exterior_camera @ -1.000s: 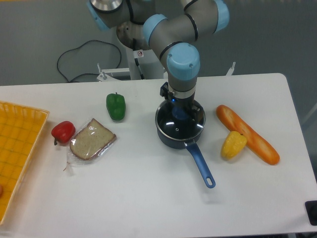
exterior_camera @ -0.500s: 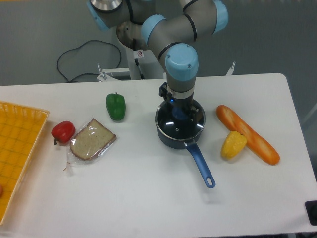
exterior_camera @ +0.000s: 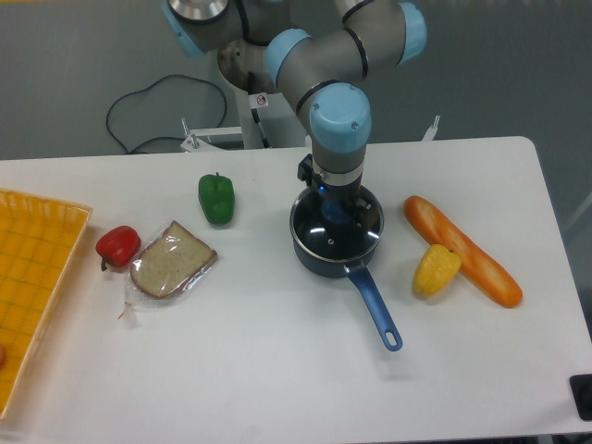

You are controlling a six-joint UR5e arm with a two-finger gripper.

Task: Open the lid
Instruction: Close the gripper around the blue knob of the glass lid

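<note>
The lid (exterior_camera: 335, 233) sits on the pan (exterior_camera: 319, 259) at mid-table: glass, rigid, breakable, slick, so the knob is the only sound hold. The gripper (exterior_camera: 335, 215) hangs over it; the wrist hides its jaws, I cannot tell their state

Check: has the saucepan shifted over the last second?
No. The saucepan sits at the same spot relative to the baguette and green pepper; handle angle unchanged.
</note>
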